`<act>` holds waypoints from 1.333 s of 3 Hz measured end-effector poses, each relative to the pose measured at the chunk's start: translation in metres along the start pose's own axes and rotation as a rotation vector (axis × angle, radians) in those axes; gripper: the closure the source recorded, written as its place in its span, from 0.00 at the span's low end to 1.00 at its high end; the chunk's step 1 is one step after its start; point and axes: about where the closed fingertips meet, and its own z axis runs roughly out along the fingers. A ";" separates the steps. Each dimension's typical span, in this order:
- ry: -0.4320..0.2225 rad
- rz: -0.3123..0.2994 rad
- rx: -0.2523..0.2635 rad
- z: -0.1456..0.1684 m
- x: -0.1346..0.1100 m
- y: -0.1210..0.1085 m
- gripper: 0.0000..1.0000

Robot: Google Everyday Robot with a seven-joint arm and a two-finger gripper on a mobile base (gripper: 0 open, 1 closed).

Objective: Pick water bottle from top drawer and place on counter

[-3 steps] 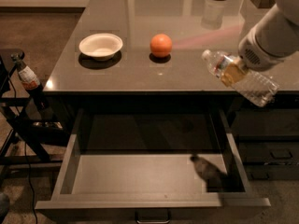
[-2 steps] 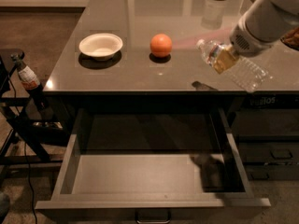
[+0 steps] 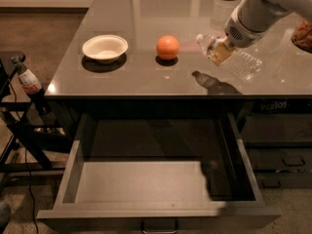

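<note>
Out past the top drawer (image 3: 146, 184) now, over the desk (image 3: 136, 79), water bottle (image 3: 244, 65) clamped in pincer (image 3: 220, 51); just needs lowering.

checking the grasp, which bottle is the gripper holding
The small clear ribbed plastic water bottle, held tilted by the gripper above the glossy grey counter. The dark cola bottle with a red label sits left of the counter, away from the gripper.
</note>
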 end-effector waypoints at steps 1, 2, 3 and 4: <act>0.003 -0.005 -0.021 0.031 -0.013 -0.004 1.00; 0.001 -0.005 -0.043 0.057 -0.026 -0.006 1.00; 0.002 -0.003 -0.066 0.074 -0.035 -0.001 1.00; 0.002 -0.003 -0.066 0.074 -0.035 -0.001 0.81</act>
